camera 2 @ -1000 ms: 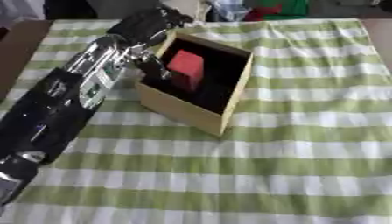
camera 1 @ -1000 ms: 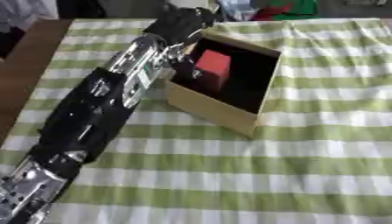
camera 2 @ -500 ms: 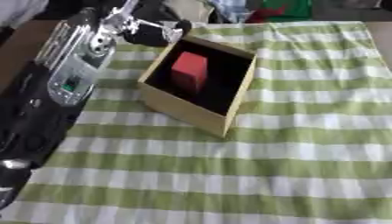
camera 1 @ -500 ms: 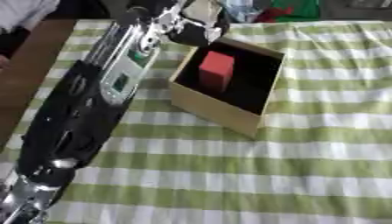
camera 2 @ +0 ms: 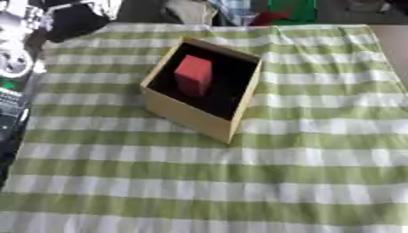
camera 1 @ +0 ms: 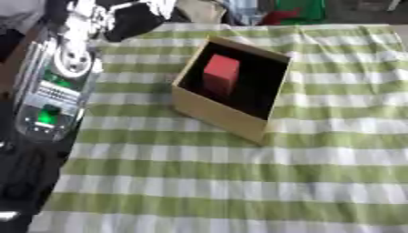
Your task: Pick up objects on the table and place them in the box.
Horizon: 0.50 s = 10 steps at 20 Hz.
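Item: red rectangular block (camera 1: 221,74), lying inside the tan open-topped cardboard box (camera 1: 215,113) on the green-and-white striped desk (camera 1: 239,182). Left robot hand (camera 1: 131,16) up at far-left, blurred; finger state cannot be told. Risk: the arm sweeping past could clip and shift the box.

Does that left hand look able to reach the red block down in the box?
Probably yes. The left hand is raised off the box's far-left corner, and the box is open on top. Nothing covers the red block, which stands alone inside.
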Each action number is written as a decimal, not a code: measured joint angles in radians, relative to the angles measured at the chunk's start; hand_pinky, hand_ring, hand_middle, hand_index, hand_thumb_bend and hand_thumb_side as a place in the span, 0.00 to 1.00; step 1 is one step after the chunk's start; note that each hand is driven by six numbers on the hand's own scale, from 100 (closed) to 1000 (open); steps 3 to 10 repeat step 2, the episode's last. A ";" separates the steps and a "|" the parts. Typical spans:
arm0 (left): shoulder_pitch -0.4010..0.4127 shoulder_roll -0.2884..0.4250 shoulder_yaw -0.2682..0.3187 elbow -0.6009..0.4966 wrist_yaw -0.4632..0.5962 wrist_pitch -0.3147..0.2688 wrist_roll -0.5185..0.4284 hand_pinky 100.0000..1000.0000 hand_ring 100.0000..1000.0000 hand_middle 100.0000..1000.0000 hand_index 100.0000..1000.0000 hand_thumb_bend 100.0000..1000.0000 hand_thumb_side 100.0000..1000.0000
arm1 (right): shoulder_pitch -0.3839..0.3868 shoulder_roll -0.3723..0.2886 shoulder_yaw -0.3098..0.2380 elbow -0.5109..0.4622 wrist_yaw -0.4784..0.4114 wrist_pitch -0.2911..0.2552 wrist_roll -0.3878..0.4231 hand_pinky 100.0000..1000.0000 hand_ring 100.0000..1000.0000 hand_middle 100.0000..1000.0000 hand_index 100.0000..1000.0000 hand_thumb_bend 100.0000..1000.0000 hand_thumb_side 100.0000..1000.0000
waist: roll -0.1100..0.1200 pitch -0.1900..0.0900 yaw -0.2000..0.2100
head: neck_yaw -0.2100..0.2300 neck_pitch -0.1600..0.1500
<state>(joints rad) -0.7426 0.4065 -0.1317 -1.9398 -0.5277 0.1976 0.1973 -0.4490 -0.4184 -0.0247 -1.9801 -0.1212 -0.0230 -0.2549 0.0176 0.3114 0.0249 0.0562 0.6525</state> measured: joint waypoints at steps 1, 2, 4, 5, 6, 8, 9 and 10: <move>0.017 0.005 0.014 -0.015 0.030 -0.002 0.028 0.90 0.56 0.54 0.82 0.14 0.00 | 0.000 0.000 0.000 0.000 0.001 -0.002 -0.001 0.88 0.70 0.68 0.86 0.00 0.55 | -0.001 0.000 0.001 | -0.002 0.002; 0.034 0.011 0.029 -0.025 0.060 -0.007 0.055 0.90 0.56 0.54 0.82 0.14 0.00 | 0.000 0.000 0.000 0.000 0.001 -0.003 -0.002 0.88 0.70 0.68 0.86 0.00 0.55 | -0.001 0.000 0.002 | -0.004 0.004; 0.034 0.011 0.029 -0.025 0.060 -0.007 0.055 0.90 0.56 0.54 0.82 0.14 0.00 | 0.000 0.000 0.000 0.000 0.001 -0.003 -0.002 0.88 0.70 0.68 0.86 0.00 0.55 | -0.001 0.000 0.002 | -0.004 0.004; 0.034 0.011 0.029 -0.025 0.060 -0.007 0.055 0.90 0.56 0.54 0.82 0.14 0.00 | 0.000 0.000 0.000 0.000 0.001 -0.003 -0.002 0.88 0.70 0.68 0.86 0.00 0.55 | -0.001 0.000 0.002 | -0.004 0.004; 0.034 0.011 0.029 -0.025 0.060 -0.007 0.055 0.90 0.56 0.54 0.82 0.14 0.00 | 0.000 0.000 0.000 0.000 0.001 -0.003 -0.002 0.88 0.70 0.68 0.86 0.00 0.55 | -0.001 0.000 0.002 | -0.004 0.004; 0.034 0.011 0.029 -0.025 0.060 -0.007 0.055 0.90 0.56 0.54 0.82 0.14 0.00 | 0.000 0.000 0.000 0.000 0.001 -0.003 -0.002 0.88 0.70 0.68 0.86 0.00 0.55 | -0.001 0.000 0.002 | -0.004 0.004; 0.034 0.011 0.029 -0.025 0.060 -0.007 0.055 0.90 0.56 0.54 0.82 0.14 0.00 | 0.000 0.000 0.000 0.000 0.001 -0.003 -0.002 0.88 0.70 0.68 0.86 0.00 0.55 | -0.001 0.000 0.002 | -0.004 0.004; 0.034 0.011 0.029 -0.025 0.060 -0.007 0.055 0.90 0.56 0.54 0.82 0.14 0.00 | 0.000 0.000 0.000 0.000 0.001 -0.003 -0.002 0.88 0.70 0.68 0.86 0.00 0.55 | -0.001 0.000 0.002 | -0.004 0.004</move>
